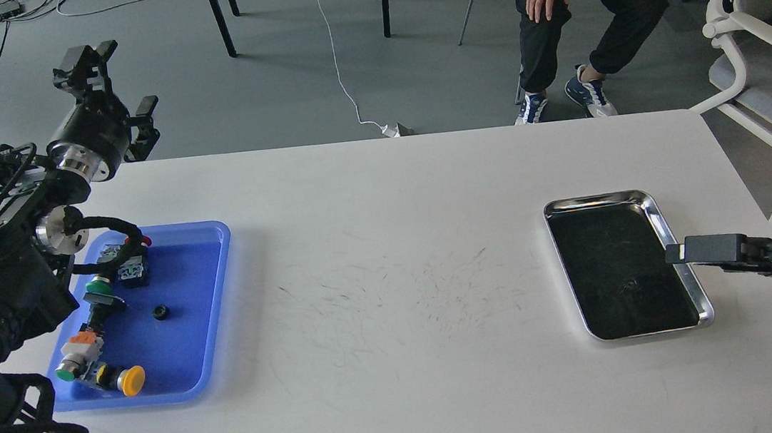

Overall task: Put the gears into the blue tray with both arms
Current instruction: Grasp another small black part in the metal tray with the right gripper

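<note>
The blue tray lies on the left of the white table. One gear, a small black toothed ring, rests on its floor near the middle. My left gripper is raised beyond the table's far left edge, above and behind the tray, open with nothing between its fingers. My right gripper reaches in from the right, its tip well above the right rim of the silver tray. It shows edge-on as one dark bar. A faint small ring shape sits on that tray's dark floor; I cannot tell what it is.
Several push-button switches with red, green and yellow caps line the blue tray's left side. My left arm's links and cable hang over that tray's left edge. A seated person and a white chair are behind the table.
</note>
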